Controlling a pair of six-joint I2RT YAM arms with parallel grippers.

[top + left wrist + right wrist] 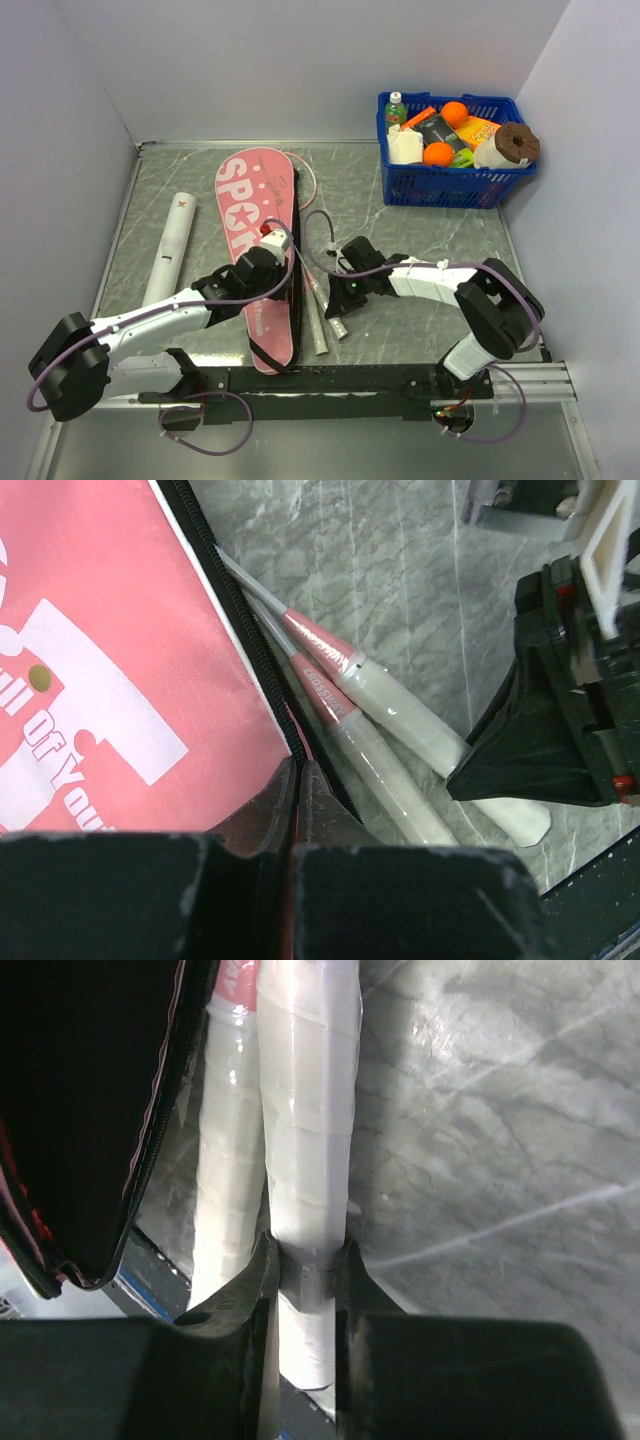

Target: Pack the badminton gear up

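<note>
Packing was midway: the left gripper [297, 780], pressed together, pinched the bag's [250, 200] edge, the right gripper [303, 1265] clamped a racket handle [305, 1110] just right of the bag, and the tube [170, 245] lay left of it, unpacked.

Open tabletop [400, 225] between racket handles [320, 335] and blue basket [450, 185]; pink bag [250, 200] close against the handles' left.

Grey marbled tabletop [430, 235] between plain pale walls [300, 60], soft even light.

white shells, black joints, purple cables [30, 392] on left arm [150, 322], right arm [440, 278]; matte black left claw [298, 780], right claw [305, 1265]
</note>
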